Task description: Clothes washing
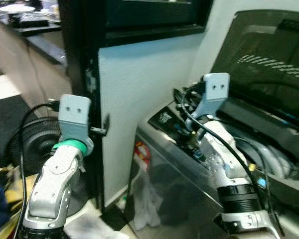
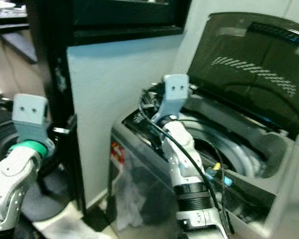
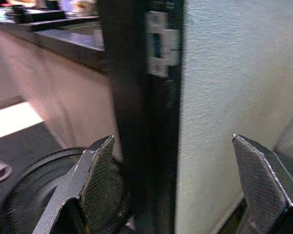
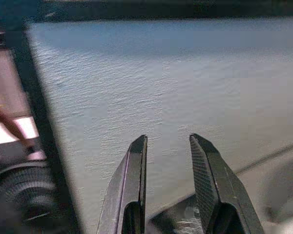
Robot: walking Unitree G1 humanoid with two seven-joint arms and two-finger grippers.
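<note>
The washing machine (image 2: 139, 174) has a smooth, grey metallic-looking front that reflects faintly; its raised lid (image 2: 249, 69) is dark, glossy and translucent. The wall (image 4: 176, 87) is pale, matt, finely rough. Both arms look like brushed silver metal; the fingers (image 3: 95, 185) are matt black, cross-hatched.

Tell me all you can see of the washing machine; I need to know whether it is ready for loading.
The washing machine is a grey top-loader standing against the pale wall. Its dark, tinted lid is raised, tilted back. Inside, the pale rim of the tub shows; whether it holds clothes cannot be told. A control strip runs along its near top edge. The right gripper hovers by that edge.
</note>
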